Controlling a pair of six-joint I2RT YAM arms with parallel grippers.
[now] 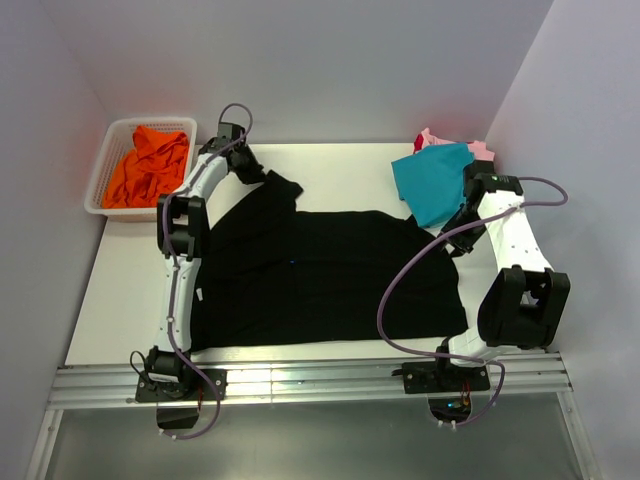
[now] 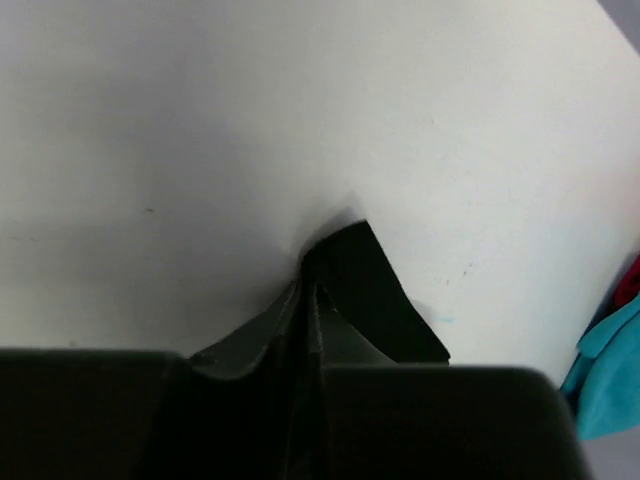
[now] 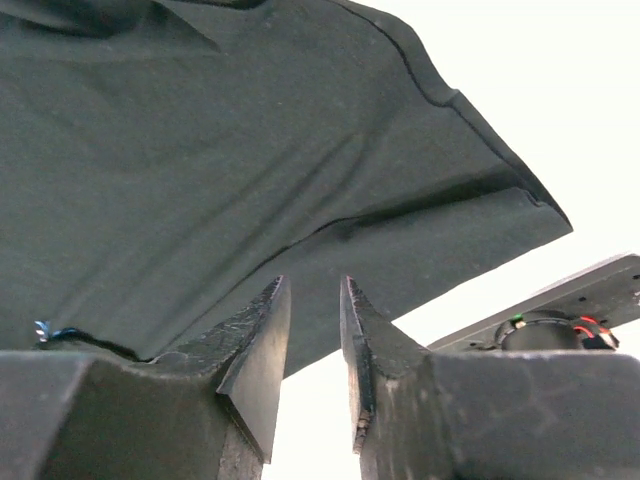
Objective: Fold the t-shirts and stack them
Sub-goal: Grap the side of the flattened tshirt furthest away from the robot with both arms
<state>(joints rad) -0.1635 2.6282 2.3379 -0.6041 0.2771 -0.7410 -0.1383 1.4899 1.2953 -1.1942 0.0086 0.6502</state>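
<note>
A large black t-shirt point(image 1: 330, 275) lies spread across the middle of the table. My left gripper point(image 1: 250, 165) is shut on its far left sleeve; in the left wrist view a black cloth corner point(image 2: 370, 290) pokes out past the closed gripper point(image 2: 312, 295). My right gripper point(image 1: 462, 215) is at the shirt's right edge, beside a teal t-shirt point(image 1: 432, 180). In the right wrist view it point(image 3: 313, 290) is slightly open and empty, just short of the black cloth point(image 3: 200, 150). A pink t-shirt point(image 1: 430, 138) lies under the teal one. An orange t-shirt point(image 1: 150, 165) fills the basket.
A white mesh basket point(image 1: 150, 122) stands on the table's far left corner. The teal t-shirt point(image 2: 610, 380) and a bit of red cloth point(image 2: 630, 285) show at the right edge of the left wrist view. Grey walls close in the sides and back.
</note>
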